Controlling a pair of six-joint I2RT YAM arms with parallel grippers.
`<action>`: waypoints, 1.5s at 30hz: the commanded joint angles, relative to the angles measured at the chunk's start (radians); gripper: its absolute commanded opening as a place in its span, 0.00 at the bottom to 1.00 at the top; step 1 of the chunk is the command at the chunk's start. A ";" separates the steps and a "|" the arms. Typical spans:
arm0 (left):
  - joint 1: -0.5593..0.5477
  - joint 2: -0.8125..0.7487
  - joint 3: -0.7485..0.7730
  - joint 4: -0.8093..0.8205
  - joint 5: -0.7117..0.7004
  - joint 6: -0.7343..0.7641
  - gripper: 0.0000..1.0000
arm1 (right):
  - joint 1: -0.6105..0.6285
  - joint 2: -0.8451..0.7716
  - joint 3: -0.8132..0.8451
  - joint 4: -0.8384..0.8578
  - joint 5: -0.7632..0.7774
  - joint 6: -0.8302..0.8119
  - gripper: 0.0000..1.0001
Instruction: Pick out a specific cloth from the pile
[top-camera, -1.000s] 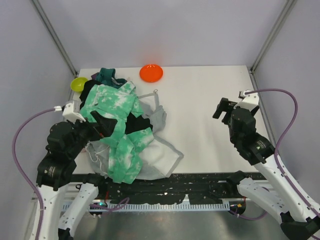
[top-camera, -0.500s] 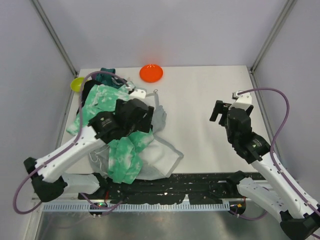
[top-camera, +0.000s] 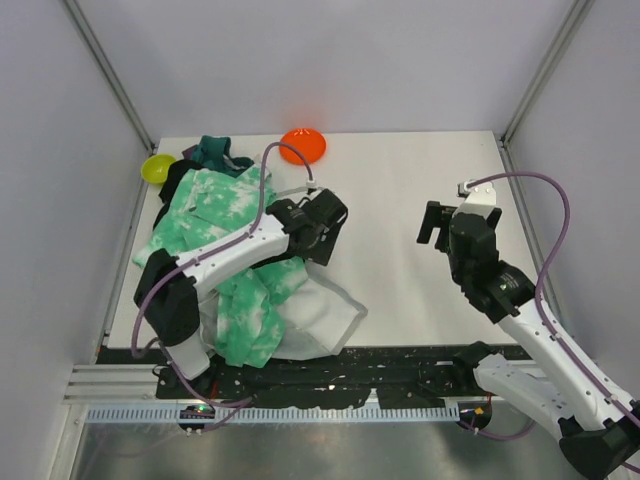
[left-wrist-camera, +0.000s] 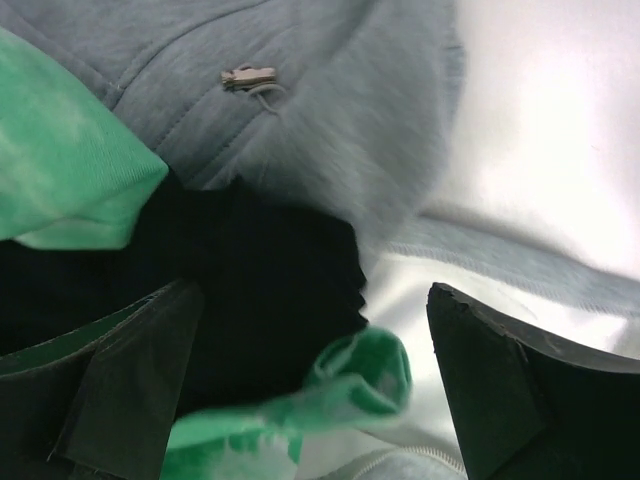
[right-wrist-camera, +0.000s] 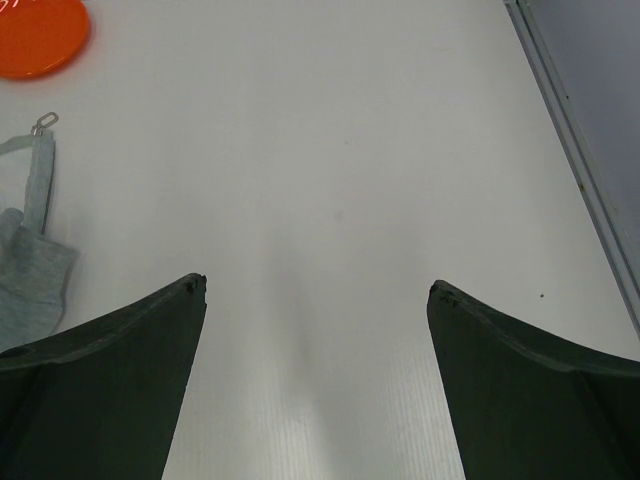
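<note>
cloth (left-wrist-camera: 270, 290): a dark fold at the pile's (top-camera: 210, 205) right edge, lodged between tie-dye garment (left-wrist-camera: 70, 170) and grey garment (left-wrist-camera: 340, 120).
step: the approach is judged to be in hand; nothing is gripped.
next move: a descent and a closing on the dark fold alone are called for.
left gripper (left-wrist-camera: 315, 290): spread wide, empty, with the fold framed between its fingers.
right gripper (right-wrist-camera: 317, 283): spread wide, empty, over the table (right-wrist-camera: 330, 150).

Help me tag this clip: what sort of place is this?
Probably a robot lab cell: left arm and right arm bolted at a white table, plain walls on metal corner posts, a garment pile.
</note>
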 joint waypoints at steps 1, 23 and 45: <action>0.119 0.070 -0.052 0.066 0.085 -0.090 1.00 | 0.002 0.004 0.001 0.025 -0.012 -0.015 0.95; 0.227 0.340 -0.140 0.154 0.268 -0.119 0.00 | 0.002 -0.025 -0.013 0.040 0.008 -0.038 0.95; 0.625 -0.631 -0.107 0.010 -0.127 0.085 0.00 | 0.002 0.051 -0.019 0.120 -0.159 -0.078 0.95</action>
